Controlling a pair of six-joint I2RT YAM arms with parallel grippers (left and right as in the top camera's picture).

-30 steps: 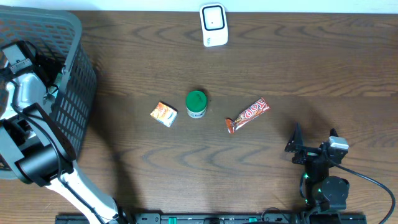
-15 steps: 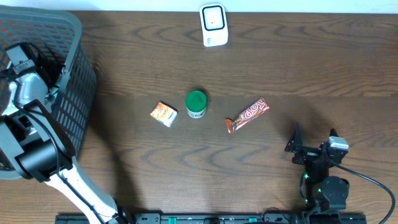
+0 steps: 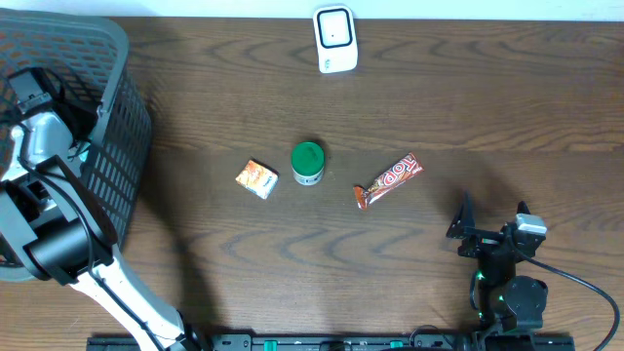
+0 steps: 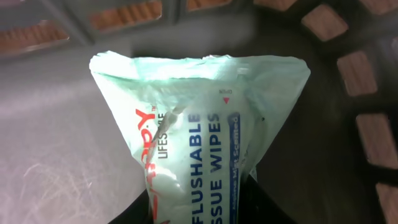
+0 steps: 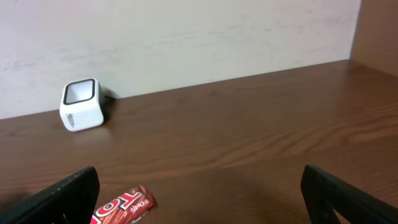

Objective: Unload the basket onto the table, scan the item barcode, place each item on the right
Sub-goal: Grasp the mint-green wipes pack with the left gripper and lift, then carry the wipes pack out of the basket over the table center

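Your left claw [image 4: 204, 208] is clamped on a pack of wipes [image 4: 199, 118] in the basket [image 3: 115, 107], likely soft, light and slippery, best gripped mid-body; your right claw [image 5: 202, 190] gapes.

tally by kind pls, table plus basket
barcode scanner: 1
candy bar: 1
green-lidded jar: 1
small orange box: 1
flushable wipes pack: 1, inside the basket
basket: 1
Total: 6
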